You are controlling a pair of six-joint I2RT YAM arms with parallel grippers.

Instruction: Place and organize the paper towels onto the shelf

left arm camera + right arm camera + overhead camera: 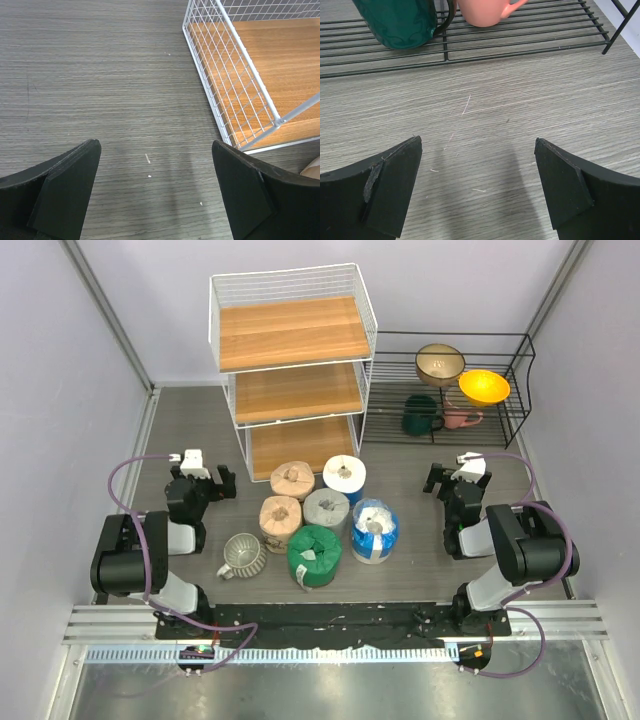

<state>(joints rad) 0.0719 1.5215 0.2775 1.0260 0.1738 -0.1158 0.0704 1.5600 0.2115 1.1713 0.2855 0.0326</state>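
Note:
Six wrapped paper towel rolls stand clustered on the table in front of the shelf: two tan [292, 479] [280, 523], a white-blue one [344, 476], a grey one [326, 508], a blue-white one [375, 530] and a green one [314, 555]. The white wire shelf [291, 380] with three wooden boards stands at the back; all boards are bare. Its bottom corner shows in the left wrist view [240, 75]. My left gripper [196, 476] [156, 185] is open and empty, left of the rolls. My right gripper [455, 478] [479, 185] is open and empty, right of them.
A ribbed pale mug [242, 555] lies left of the green roll. A low black wire rack [450, 390] at the back right holds a gold bowl [439, 364], a yellow bowl [484, 387], a green mug [421, 416] [400, 22] and a pink mug [461, 418] [482, 12].

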